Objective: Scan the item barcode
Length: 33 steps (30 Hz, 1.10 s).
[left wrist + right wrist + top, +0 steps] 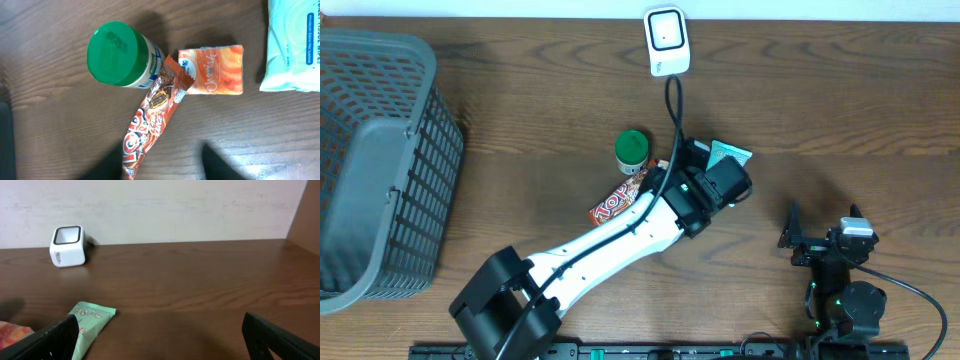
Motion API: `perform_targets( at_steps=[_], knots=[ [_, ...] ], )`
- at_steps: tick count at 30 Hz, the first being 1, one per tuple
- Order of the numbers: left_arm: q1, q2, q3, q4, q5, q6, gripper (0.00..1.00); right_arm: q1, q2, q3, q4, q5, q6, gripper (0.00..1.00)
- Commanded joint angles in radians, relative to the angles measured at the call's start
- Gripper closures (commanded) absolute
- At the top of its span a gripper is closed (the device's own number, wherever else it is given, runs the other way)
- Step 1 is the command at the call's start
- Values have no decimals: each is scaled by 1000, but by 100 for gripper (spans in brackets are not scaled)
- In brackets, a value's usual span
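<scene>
My left gripper (732, 178) hangs over the long red-orange foil snack wrapper (152, 125), which lies flat on the table beneath its fingers. Those fingers are partly spread. The wrapper's top end meets a green-lidded white jar (120, 52) and an orange sachet (215, 70). My right gripper (159, 322) is released wide with nothing between its fingers, and the white cube scanner (68, 246) sits well ahead of it.

Glossy foil candy wrapper (150, 125) and smooth green plastic lid (114, 52) on a matt wood-grain table (50, 125)
</scene>
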<state>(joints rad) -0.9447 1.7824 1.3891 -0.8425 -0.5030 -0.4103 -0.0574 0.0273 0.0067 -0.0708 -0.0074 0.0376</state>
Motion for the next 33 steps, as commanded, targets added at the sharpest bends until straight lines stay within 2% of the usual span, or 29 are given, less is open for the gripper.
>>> perform_targets(
  at_steps=[1, 8, 17, 27, 29, 30, 31, 32, 33],
  knots=[
    [13, 45, -27, -13, 27, 67, 2, 9, 12, -1, -5, -2, 38, 1],
    [12, 211, -50, -19, -138, 67, 2, 9, 34, -1, -5, -2, 44, 1],
    [16, 315, -50, 17, -138, 124, 2, 9, 39, -1, -4, -2, 44, 1],
    [83, 422, -50, 68, -141, 166, 0, 9, 39, -1, -4, -2, 44, 1],
    [94, 441, -50, 68, -140, 166, 14, 9, 39, -1, -4, -2, 44, 1],
    [98, 452, -50, 67, -139, 166, 27, 9, 39, -1, -4, -2, 44, 1],
    [100, 459, -50, 65, -136, 166, 48, 9, 39, -1, -4, -2, 44, 1],
    [99, 461, -51, 62, -133, 166, 73, 9, 39, -1, -4, -2, 44, 1],
    [97, 461, -51, 59, -129, 162, 93, 9, 39, -1, -4, -2, 44, 1]
  ],
)
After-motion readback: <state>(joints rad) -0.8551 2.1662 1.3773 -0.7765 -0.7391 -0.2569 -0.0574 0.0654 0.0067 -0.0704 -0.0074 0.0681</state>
